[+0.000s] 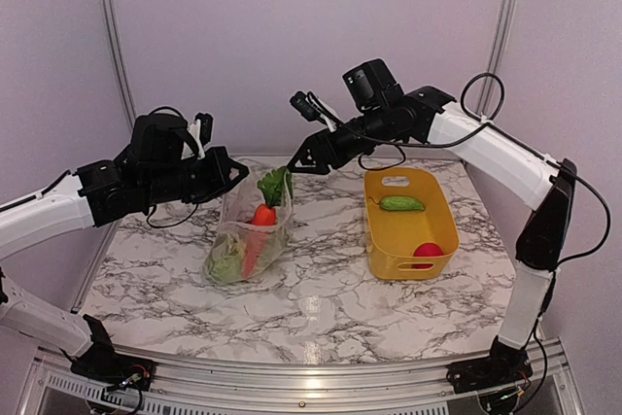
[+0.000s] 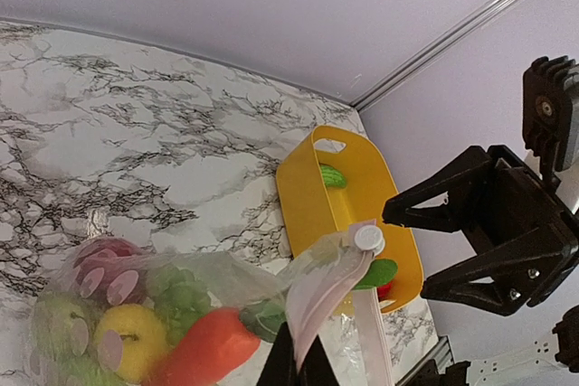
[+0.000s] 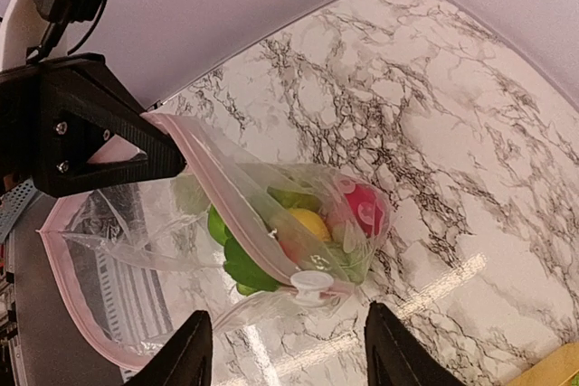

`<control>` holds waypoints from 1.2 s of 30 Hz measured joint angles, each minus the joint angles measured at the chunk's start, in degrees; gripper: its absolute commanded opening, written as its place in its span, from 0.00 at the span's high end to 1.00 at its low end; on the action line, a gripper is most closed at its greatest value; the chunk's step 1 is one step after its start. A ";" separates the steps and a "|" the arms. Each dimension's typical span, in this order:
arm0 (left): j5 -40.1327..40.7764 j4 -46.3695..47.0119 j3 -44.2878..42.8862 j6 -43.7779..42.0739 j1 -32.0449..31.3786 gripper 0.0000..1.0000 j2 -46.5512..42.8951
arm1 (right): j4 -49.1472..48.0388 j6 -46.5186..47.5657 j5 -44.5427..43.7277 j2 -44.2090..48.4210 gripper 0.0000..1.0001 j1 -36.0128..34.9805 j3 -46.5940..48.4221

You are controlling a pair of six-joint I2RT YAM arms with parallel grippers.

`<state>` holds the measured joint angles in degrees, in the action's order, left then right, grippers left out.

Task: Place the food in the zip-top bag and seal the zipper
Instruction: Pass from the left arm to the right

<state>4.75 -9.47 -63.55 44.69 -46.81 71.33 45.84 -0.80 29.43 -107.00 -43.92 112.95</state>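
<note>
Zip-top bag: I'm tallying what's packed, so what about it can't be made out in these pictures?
Top external: food low in the zip-top bag merges behind crinkled plastic; uncountable.
Left wrist: the left gripper pinching the zipper is cut off by the bottom edge.
Top external: the zipper is too thin to trace.
</note>
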 measured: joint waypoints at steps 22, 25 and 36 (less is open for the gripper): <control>5.84 2.86 -0.02 0.59 -2.14 1.00 1.14 | -0.46 -4.48 1.09 -3.63 0.64 -1.73 -1.81; 5.79 2.86 -0.02 0.07 -2.21 1.00 1.14 | -0.59 -4.70 1.57 -4.22 0.98 -1.73 -1.20; 6.25 -0.55 -5.51 -4.17 -2.27 0.62 1.90 | 2.45 4.46 -4.33 -6.32 1.00 -2.36 12.55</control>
<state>11.00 -10.02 -69.06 40.51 -49.08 73.23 48.29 3.66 25.10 -113.32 -46.28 125.49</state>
